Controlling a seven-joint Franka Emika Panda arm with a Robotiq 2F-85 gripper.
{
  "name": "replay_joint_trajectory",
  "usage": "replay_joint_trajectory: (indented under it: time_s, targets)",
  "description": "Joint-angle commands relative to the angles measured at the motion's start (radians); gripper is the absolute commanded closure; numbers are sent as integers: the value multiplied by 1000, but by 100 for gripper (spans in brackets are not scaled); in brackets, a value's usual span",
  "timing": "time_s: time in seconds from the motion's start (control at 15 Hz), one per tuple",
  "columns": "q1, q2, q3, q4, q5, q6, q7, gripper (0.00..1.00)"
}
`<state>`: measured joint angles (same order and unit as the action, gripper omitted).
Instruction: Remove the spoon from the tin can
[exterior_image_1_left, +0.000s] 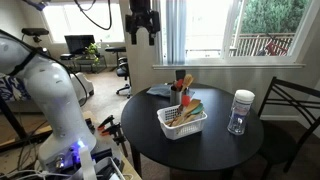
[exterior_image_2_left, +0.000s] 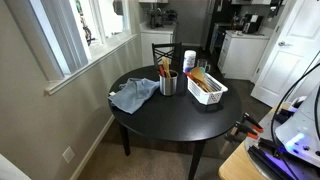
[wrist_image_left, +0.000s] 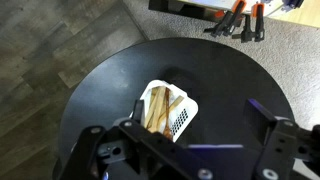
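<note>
Round black table (exterior_image_2_left: 170, 118) w/ spoon (exterior_image_2_left: 165, 68) in tin can (exterior_image_2_left: 168, 85)

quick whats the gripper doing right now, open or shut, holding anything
Gripper: open, holding nothing.

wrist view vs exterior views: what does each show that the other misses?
Wrist only: straight-down look at wooden utensils lying in the white slotted plastic basket. Exterior only: the silver tin can, pale wooden spoon standing in it, white canister, clear glass mug, blue-grey cloth. Both: round black table, that basket, the open claw.
</note>
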<state>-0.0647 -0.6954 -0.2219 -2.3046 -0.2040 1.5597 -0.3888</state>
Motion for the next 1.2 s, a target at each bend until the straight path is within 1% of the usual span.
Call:
replay_joint_trajectory:
  time_s: [0.0,0.13,0.27,0.33,0.53,0.6,0.73,0.8,0.93,1.13]
  targets:
    - [5,1,-3,3,-1,-3,2,0]
    - [5,1,-3,3,-1,-3,2,0]
    - [1,38,-11,35,-25,36,-4,0]
    - [7,103,-39,95,-18,48,-35,0]
    - [9,253,-90,226,0,80,-78,0]
    - [19,308,-116,279,32,83,-126,0]
    - [22,427,-141,383,84,65,-191,0]
    - [19,480,-145,434,115,42,-217,0]
    - [6,584,-128,525,168,4,-251,0]
    - [-18,736,-79,645,211,-44,-236,0]
